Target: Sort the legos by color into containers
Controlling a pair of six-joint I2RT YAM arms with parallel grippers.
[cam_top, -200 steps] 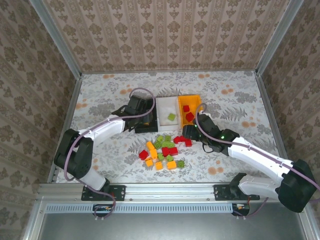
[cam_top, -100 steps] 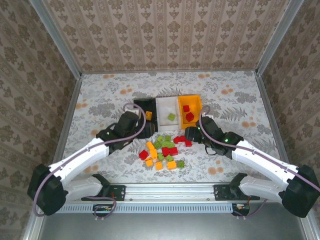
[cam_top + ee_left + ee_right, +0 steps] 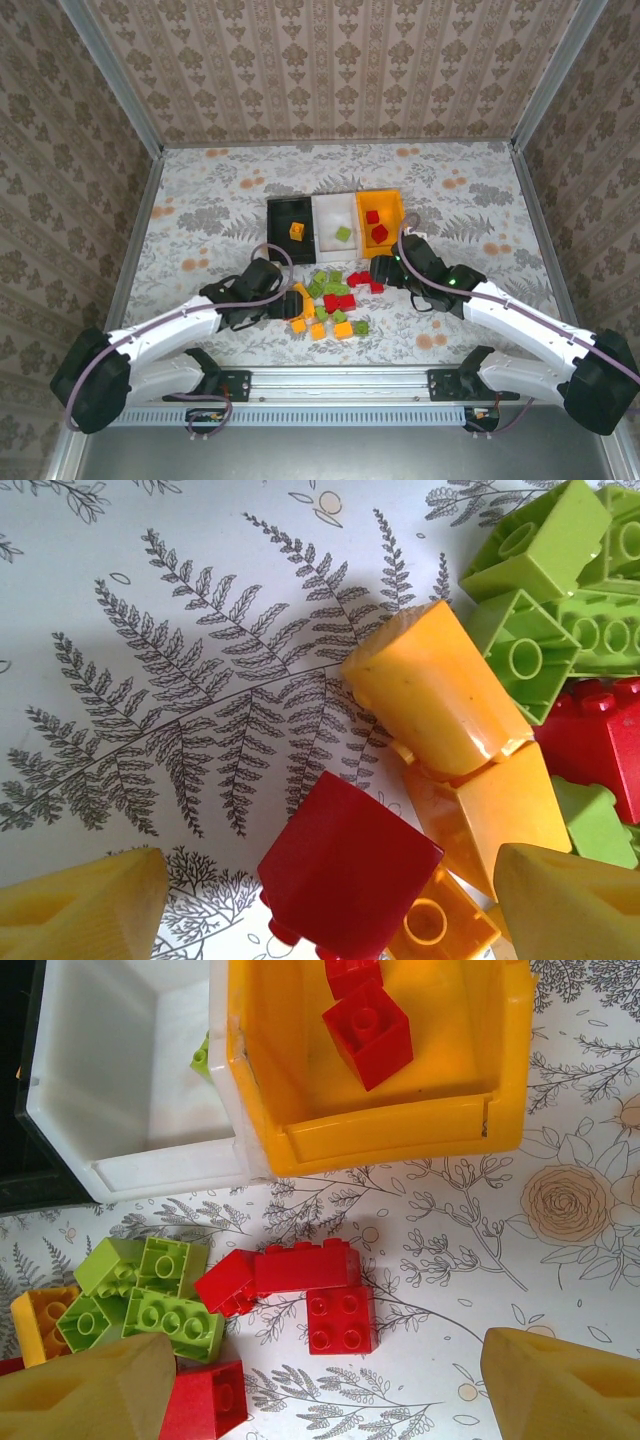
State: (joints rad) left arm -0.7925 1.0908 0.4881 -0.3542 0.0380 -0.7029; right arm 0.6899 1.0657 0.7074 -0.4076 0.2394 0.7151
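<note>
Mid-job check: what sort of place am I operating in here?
Probably a purpose-built robot test cell, not a home: wallpapered panels close in three sides, the floral-printed table sits inside aluminium rails, and the two arms are bolted to its near edge.

Bright, even light is recorded throughout — soft shadows are cast on the worktop [image 3: 180,230]; a small glare is noted on an orange brick [image 3: 430,690].
</note>
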